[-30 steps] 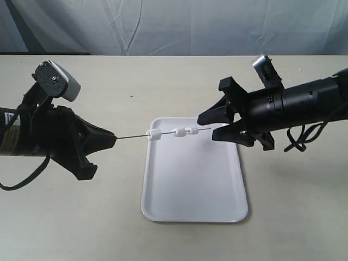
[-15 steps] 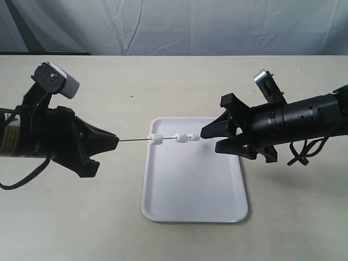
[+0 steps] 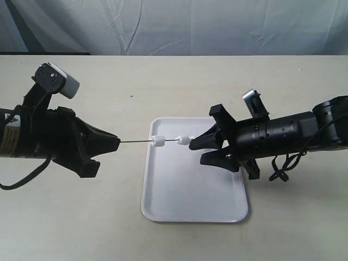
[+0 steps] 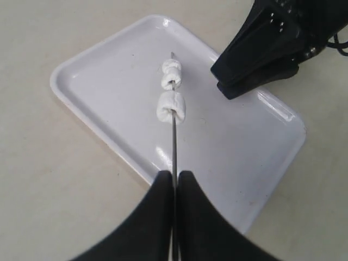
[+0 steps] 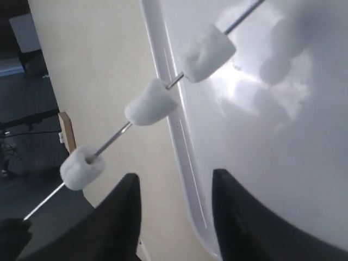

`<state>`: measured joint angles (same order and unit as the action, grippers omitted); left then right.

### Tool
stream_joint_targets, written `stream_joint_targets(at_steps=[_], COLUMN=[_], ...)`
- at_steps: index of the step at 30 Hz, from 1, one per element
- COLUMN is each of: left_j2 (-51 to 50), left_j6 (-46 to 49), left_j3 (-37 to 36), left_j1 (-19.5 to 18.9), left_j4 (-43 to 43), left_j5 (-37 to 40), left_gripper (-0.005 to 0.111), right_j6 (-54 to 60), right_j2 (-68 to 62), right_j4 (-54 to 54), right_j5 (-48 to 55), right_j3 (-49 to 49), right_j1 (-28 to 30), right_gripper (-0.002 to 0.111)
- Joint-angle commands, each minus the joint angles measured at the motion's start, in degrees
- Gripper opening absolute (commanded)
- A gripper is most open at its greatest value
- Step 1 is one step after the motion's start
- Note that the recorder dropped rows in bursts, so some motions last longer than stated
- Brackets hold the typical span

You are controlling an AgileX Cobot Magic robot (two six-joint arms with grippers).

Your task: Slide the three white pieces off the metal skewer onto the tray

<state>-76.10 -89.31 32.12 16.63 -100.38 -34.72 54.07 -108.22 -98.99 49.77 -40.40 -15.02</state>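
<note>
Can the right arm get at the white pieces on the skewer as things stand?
Probably yes. The right fingers are open near the free tip of the thin metal skewer, nothing between them and the white cylindrical pieces; the left fingers grip the far end.

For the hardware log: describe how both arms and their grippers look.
The left arm and right arm are matte black, roughly cylindrical. The left gripper and right gripper have black wedge-shaped fingers tapering to points. Each wrist carries a small silver-grey camera box. Loose black cables loop from both arms. The left arm bears a pale label, text unreadable.
</note>
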Motion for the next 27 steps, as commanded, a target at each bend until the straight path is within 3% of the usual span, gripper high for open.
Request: stream_joint_targets(at_steps=[1, 27], left_j2=[0.37, 0.37], left_j6=[0.54, 0.94], left_j3=[-0.14, -0.14], left_j1=[0.08, 0.08], left_j4=[0.43, 0.43], left_j5=[-0.18, -10.34], left_gripper=[0.0, 0.0], right_j6=[1.49, 1.38], right_j2=[-2.12, -2.38], right_j4=[-0.96, -0.96], right_j5=[0.19, -2.14], right_j3=[-1.1, -4.57], right_j1=[-1.02, -1.02], right_gripper=[0.033, 0.033])
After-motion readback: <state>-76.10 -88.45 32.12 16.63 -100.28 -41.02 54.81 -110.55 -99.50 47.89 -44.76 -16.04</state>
